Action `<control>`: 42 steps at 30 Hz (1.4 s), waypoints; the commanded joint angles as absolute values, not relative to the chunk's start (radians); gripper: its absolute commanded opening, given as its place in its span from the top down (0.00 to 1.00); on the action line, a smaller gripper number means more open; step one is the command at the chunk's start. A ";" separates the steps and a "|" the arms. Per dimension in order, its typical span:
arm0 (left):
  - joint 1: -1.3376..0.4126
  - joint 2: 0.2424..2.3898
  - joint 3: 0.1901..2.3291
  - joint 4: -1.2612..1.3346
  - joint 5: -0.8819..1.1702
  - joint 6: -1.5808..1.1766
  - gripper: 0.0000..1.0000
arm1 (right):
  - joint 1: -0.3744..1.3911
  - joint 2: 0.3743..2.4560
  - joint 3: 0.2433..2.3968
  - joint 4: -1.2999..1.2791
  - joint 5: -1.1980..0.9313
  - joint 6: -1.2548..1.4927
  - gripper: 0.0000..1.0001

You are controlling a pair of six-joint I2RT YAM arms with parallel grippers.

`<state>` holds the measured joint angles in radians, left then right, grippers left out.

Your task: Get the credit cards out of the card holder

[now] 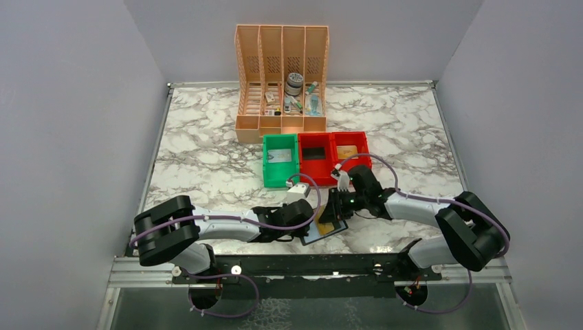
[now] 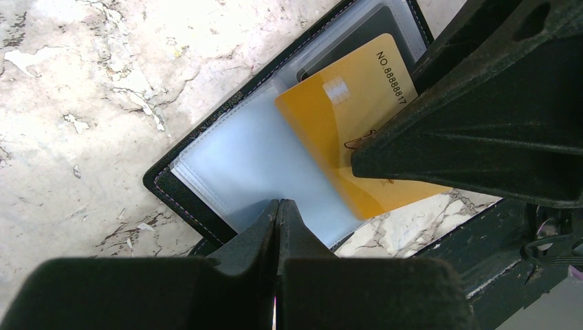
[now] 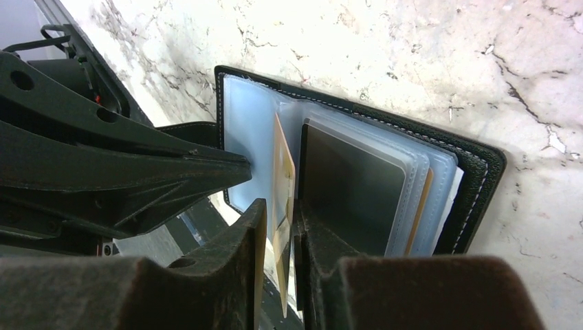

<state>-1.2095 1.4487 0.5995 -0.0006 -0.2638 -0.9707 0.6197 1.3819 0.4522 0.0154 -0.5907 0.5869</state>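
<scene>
We pull card, holder anchored.
Black stitched card holder [image 2: 227, 158] lies open near-side of green plastic bin [image 1: 280, 159]; L gripper [image 2: 278, 206], fingers pressed together, pins its sleeve vs sliding; R gripper [image 3: 280, 206], slightly open, straddles tan-gold plastic credit card [image 2: 344, 130], partly out.

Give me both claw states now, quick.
Left claw: closed, tips against the card holder's clear page.
Right claw: slightly open around the yellow card, partly pulled out.

A: How many bins?
B: One green bin [image 1: 278, 180]. Two red bins [image 1: 316, 174] [image 1: 350, 135] right beside the green bin.
A: And cards?
B: One card holder [image 3: 474, 179], with one yellow card [image 2: 330, 130] and one dark grey card [image 3: 350, 185] showing. One peach rack [image 1: 247, 128] behind the green bin, with four slots.
</scene>
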 commanded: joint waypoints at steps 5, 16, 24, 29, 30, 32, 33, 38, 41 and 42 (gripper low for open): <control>-1.207 1.471 0.570 -0.134 -0.305 -0.944 1.00 | 0.614 1.358 0.486 -0.040 -0.528 0.567 0.80; -1.206 1.467 0.579 -0.167 -0.329 -0.936 1.00 | 0.614 1.168 0.499 -0.135 -0.331 0.592 0.99; -1.184 1.380 0.599 -0.212 -0.320 -0.885 0.95 | 0.603 0.979 0.617 -0.279 0.240 0.595 0.99; -1.175 1.301 0.660 -0.271 -0.317 -0.833 0.77 | 0.543 1.118 0.748 -0.318 0.323 0.527 0.99; -1.171 1.282 0.670 -0.285 -0.319 -0.824 0.74 | 0.536 1.151 0.770 -0.309 0.308 0.505 0.99; -1.158 1.239 0.682 -0.306 -0.320 -0.805 0.67 | 0.524 1.211 0.806 -0.288 0.284 0.472 0.99; -1.150 1.214 0.683 -0.313 -0.319 -0.794 0.65 | 0.519 1.243 0.824 -0.286 0.278 0.460 0.99; -1.089 1.091 0.662 -0.386 -0.337 -0.762 0.50 | 0.506 1.378 0.905 -0.269 0.245 0.398 0.99; -1.035 1.021 0.642 -0.445 -0.343 -0.749 0.44 | 0.506 1.432 0.937 -0.249 0.167 0.357 0.99; -1.017 0.999 0.637 -0.463 -0.346 -0.746 0.40 | 0.506 1.447 0.945 -0.245 0.144 0.354 0.99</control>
<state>-1.0729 1.0760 0.6537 -0.3527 -0.3069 -0.7876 0.5125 1.4040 0.8906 -0.2699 0.2169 0.4225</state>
